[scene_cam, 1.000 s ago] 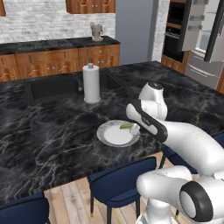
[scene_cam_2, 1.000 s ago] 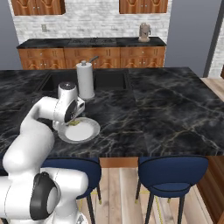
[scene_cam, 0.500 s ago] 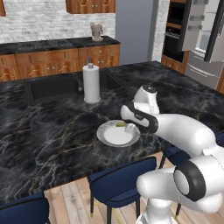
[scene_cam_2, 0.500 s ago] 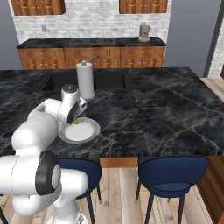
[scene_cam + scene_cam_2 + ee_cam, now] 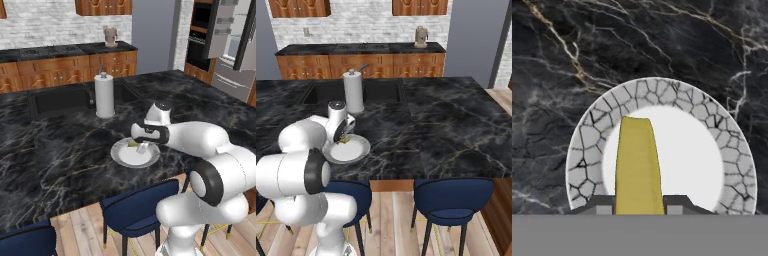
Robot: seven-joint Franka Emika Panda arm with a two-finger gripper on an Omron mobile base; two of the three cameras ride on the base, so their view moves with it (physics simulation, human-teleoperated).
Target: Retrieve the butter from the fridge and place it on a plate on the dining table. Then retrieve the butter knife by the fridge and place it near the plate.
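Reaching low over the black marble surface (image 5: 60,150), we bend our arm so the hand points down at the plate (image 5: 732,165). Our fingers (image 5: 679,202) are narrow and hold the butter (image 5: 637,165) between them, directly above the plate's white middle. In the left base view the plate (image 5: 125,157) lies near the front edge, and the paper towel roll (image 5: 104,95) stands farther back.

Yellow butter (image 5: 637,165) stick seemingly just above crackle-rimmed plate (image 5: 732,150).
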